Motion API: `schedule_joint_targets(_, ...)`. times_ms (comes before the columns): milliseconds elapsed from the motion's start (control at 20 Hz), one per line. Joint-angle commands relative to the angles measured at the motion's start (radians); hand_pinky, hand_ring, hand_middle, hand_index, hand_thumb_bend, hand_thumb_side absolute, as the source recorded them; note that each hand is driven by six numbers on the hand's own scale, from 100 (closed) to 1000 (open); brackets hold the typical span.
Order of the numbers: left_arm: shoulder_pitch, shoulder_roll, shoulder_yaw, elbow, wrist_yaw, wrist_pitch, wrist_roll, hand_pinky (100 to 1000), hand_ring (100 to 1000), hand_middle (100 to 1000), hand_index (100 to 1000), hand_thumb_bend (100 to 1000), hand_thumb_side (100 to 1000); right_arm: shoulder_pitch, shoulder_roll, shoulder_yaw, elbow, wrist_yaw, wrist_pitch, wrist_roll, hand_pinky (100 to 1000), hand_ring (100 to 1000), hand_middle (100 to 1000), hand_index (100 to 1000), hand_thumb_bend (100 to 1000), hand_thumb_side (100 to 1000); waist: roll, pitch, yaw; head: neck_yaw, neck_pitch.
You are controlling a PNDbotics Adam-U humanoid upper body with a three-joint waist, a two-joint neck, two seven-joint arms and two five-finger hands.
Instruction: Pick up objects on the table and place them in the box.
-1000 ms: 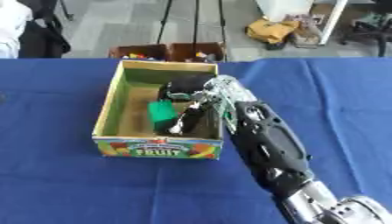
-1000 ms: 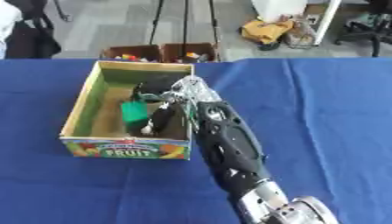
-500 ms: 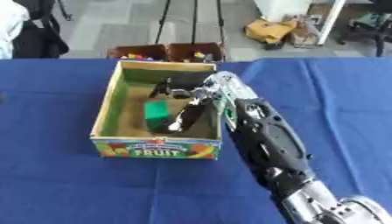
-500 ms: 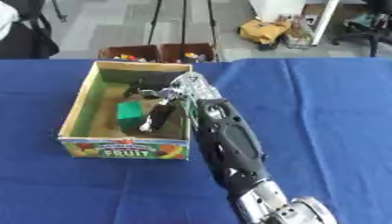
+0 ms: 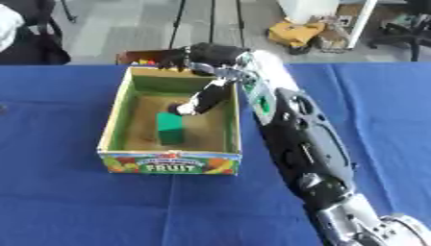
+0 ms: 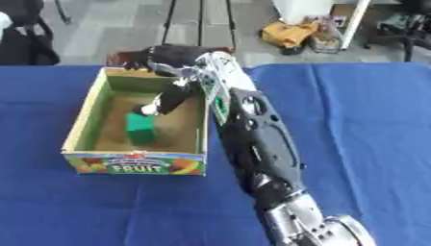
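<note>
The table (image 5: 67,206), under a blue cloth, carries 1 cardboard fruit box (image 5: 171,162). The right hand (image 5: 206,54) still reaches into the box, fingers released, grasping nothing. 1 green block (image 5: 169,128) lies inside: placing looks finished. Next, withdraw clear of the box.

Both views from robot head, looking steeply down and forward over table (image 5: 67,206); near edge of tabletop out of frame at bottom, far edge across upper part, floor clutter beyond. Close range: right arm (image 5: 299,144) fills lower right, running up from bottom corner. Two eyes side by side, near-identical picture; both share box (image 6: 134,162), arm, blue tabletop. Box sits further toward left in right eye view.
</note>
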Motion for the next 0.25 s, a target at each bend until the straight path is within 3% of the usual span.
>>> schedule_joint_targets(50, -0.005, 0.013, 0.009, -0.018, 0.000, -0.003, 0.005, 667, 743, 837, 970, 100, 1000, -0.003, -0.056, 0.008, -0.123, -0.131, -0.074, 0.110, 698, 695, 796, 922, 384, 622, 0.007, -0.029, -0.004, 0.008, -0.011)
schedule_joint_targets(250, -0.002, 0.014, 0.011, -0.018, -0.003, -0.005, 0.008, 667, 743, 837, 970, 100, 1000, 0.055, -0.109, 0.022, -0.266, -0.300, -0.019, 0.124, 688, 675, 757, 906, 389, 630, 0.014, -0.029, -0.014, 0.018, -0.015)
